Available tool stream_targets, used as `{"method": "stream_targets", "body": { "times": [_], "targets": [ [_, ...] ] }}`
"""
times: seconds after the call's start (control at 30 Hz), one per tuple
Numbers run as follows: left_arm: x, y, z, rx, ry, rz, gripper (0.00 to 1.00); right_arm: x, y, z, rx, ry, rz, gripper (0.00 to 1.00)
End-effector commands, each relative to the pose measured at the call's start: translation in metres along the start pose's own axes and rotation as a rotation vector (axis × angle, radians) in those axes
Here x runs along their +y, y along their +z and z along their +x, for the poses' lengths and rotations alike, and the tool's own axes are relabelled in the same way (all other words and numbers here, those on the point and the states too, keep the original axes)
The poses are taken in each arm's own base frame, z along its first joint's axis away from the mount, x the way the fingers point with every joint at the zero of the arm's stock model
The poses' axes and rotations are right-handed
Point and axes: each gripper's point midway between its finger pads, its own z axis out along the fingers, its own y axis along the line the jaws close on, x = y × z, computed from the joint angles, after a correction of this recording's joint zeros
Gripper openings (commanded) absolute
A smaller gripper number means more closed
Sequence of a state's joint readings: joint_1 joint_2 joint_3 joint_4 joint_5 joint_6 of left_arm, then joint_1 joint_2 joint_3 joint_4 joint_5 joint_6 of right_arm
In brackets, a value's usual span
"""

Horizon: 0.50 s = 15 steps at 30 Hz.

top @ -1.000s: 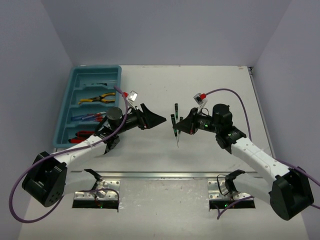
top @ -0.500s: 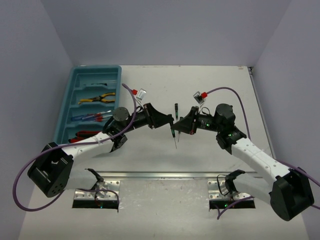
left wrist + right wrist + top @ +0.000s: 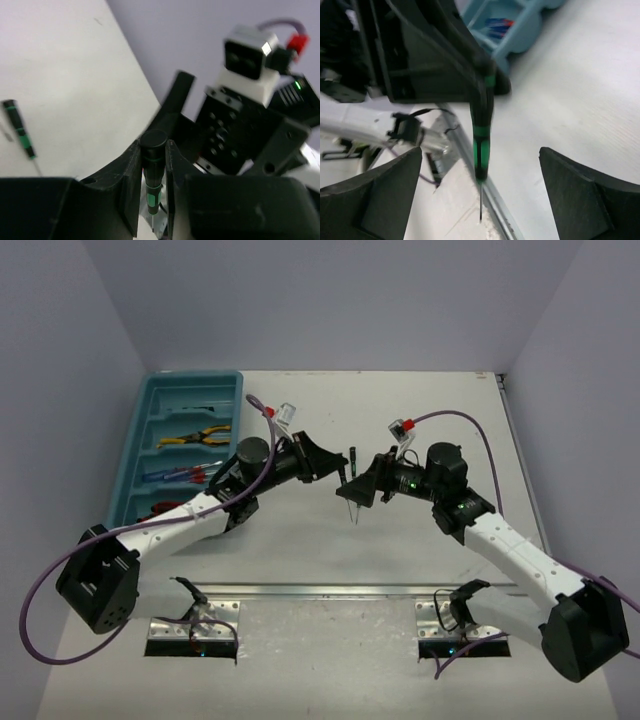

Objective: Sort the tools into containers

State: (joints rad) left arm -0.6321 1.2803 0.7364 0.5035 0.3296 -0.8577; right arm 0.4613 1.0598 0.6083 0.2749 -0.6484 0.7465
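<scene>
surface (image 3: 430, 410) carries teal tray (image 3: 128, 472) at far left, pliers (image 3: 203, 436) among tools inside. left gripper (image 3: 336, 470) clamped on thin green-and-black screwdriver (image 3: 152, 172), mid-air between arms. right gripper (image 3: 480, 152) spread wide, holding nothing. step: handover, seemingly done. next: left carries it to matching tray compartment. spare screwdriver (image 3: 19, 135) lies on surface.

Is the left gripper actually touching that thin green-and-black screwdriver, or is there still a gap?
Touching. In the left wrist view, the left gripper has its fingers pressed flush against both sides of the screwdriver handle, with no gap.
</scene>
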Motion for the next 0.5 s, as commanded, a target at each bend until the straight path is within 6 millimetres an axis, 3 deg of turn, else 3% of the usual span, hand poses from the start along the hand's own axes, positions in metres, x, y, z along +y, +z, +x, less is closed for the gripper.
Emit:
{"method": "stream_targets", "body": {
  "times": [0.0,0.1,0.2,0.27,0.3,0.37,0.43,0.47],
  "targets": [
    [0.099,-0.031,-0.098,-0.301,-0.051,-0.496,0.0,-0.057,-0.031,-0.025,-0.09,-0.017,0.453,0.99],
    [0.169,-0.084,-0.16,-0.515,-0.194,-0.704,0.0,-0.081,-0.055,-0.03,-0.149,-0.007,0.631,0.99],
    [0.226,-0.161,-0.236,-0.804,-0.32,-0.868,0.0,-0.083,-0.066,-0.027,-0.172,-0.026,0.652,0.99],
    [0.259,-0.201,-0.273,-0.964,-0.397,-0.951,0.0,-0.081,-0.071,-0.029,-0.175,-0.051,0.66,0.99],
    [0.261,-0.211,-0.297,-1.036,-0.396,-0.959,0.0,-0.082,-0.073,-0.028,-0.174,-0.055,0.668,0.99],
    [0.284,-0.228,-0.328,-1.117,-0.404,-1.035,0.0,-0.082,-0.074,-0.026,-0.167,-0.064,0.669,0.99],
    [0.315,-0.239,-0.337,-1.148,-0.398,-1.135,0.0,-0.082,-0.076,-0.024,-0.16,-0.069,0.673,0.99],
    [0.326,-0.247,-0.356,-1.186,-0.361,-1.169,0.0,-0.084,-0.077,-0.022,-0.157,-0.068,0.675,0.99]
  ]
}}
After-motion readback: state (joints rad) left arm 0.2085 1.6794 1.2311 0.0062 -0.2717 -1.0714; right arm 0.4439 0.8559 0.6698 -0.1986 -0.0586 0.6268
